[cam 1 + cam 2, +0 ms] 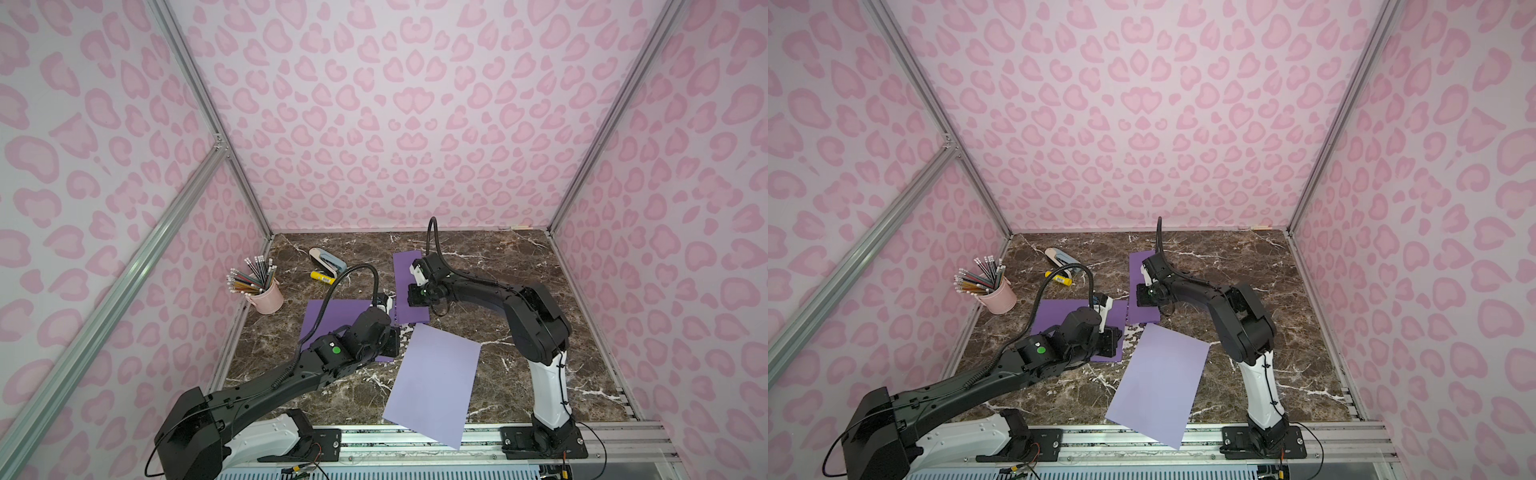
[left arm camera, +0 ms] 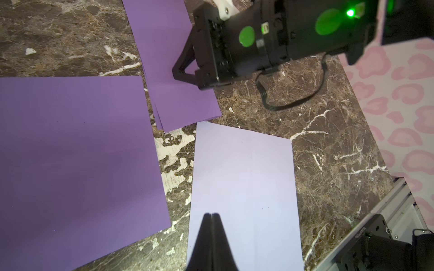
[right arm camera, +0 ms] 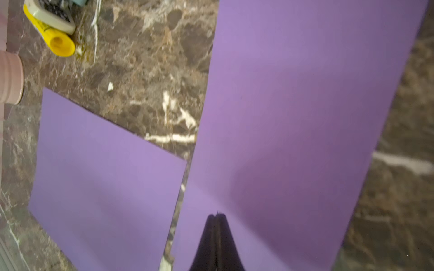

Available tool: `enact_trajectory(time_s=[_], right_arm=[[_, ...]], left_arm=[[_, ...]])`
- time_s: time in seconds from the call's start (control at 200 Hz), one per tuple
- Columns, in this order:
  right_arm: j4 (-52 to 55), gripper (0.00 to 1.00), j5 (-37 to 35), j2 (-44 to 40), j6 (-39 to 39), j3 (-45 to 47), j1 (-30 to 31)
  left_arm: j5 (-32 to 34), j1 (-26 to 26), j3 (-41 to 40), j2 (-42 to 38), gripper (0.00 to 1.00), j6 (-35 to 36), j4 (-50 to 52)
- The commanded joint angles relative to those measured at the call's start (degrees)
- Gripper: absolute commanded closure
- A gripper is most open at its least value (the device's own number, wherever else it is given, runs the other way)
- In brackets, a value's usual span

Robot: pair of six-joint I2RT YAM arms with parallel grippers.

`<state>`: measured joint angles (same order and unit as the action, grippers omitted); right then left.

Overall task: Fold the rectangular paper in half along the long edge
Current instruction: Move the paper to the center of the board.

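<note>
at the front, pale paper (image 1: 432, 382) lies unfolded beside the left jaws, clear of the right jaws, each pressed together.

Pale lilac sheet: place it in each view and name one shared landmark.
In a top view: pale lilac sheet lower centre, near corner over the front rail.
In a top view: lower centre too.
Left wrist: in view, beside the wide dark purple sheet.
Right wrist: not in it.
Landmark: narrow dark purple sheet, in all four.

Papers (image 1: 432, 382) (image 1: 336, 318) (image 1: 404, 270) three, pencil cup (image 1: 267, 298) one, stapler (image 1: 328, 259) one, yellow tube (image 1: 322, 277) one.
</note>
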<state>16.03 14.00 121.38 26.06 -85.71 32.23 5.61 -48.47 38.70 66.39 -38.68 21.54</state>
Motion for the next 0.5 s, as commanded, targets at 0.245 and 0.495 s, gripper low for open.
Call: enact_trajectory(time_s=[0.245, 0.495], right_arm=[[0.86, 1.0, 0.44, -0.66, 3.24, 7.11, -11.88], [-3.03, 1.0, 1.6, -15.03, 4.12, 25.04, -25.77]], left_arm=[[0.22, 0.17, 0.15, -0.3, 0.96, -0.59, -0.87], [-0.24, 0.16, 0.53, 0.71, 0.96, -0.37, -1.48]])
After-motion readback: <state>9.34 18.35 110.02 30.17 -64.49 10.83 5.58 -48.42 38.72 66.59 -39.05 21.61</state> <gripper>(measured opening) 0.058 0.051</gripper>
